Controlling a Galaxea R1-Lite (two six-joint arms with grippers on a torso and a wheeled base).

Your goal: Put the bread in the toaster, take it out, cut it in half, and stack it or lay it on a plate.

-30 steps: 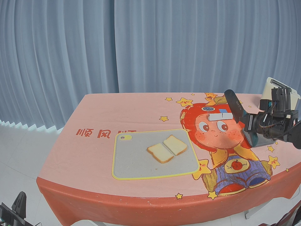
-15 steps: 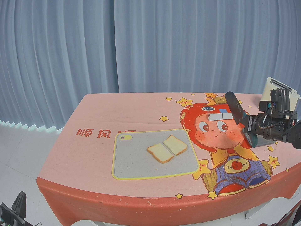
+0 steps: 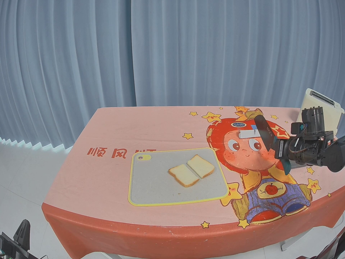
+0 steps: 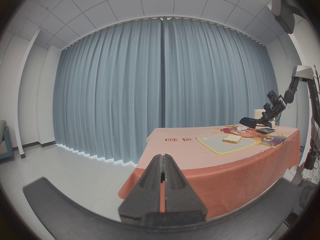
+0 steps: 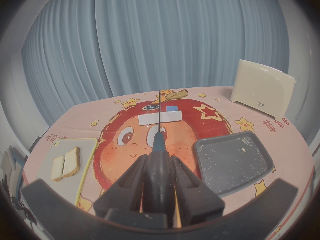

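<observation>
Two bread halves (image 3: 191, 170) lie side by side on the grey, yellow-rimmed cutting board (image 3: 154, 184); they also show in the right wrist view (image 5: 66, 163). My right gripper (image 3: 283, 151) hovers above the table right of the board, shut on the handle of a dark knife (image 3: 264, 131). In the right wrist view the gripper (image 5: 159, 160) holds the knife (image 5: 159, 112) blade edge-on, pointing across a white strip (image 5: 160, 117). A dark grey plate (image 5: 233, 160) lies beside it. The cream toaster (image 3: 323, 107) stands at the far right. My left gripper (image 4: 162, 184) hangs shut, low beside the table.
The table's front edge curves close under the board. The white strip (image 3: 252, 133) lies on the cloth's cartoon face, under the knife blade. Bare cloth stretches left of and behind the cutting board. A curtain hangs behind the table.
My right gripper has moved slightly lower with the knife, and the blade has turned more edge-on. More of the toaster shows. Bread and left gripper are unmoved.
</observation>
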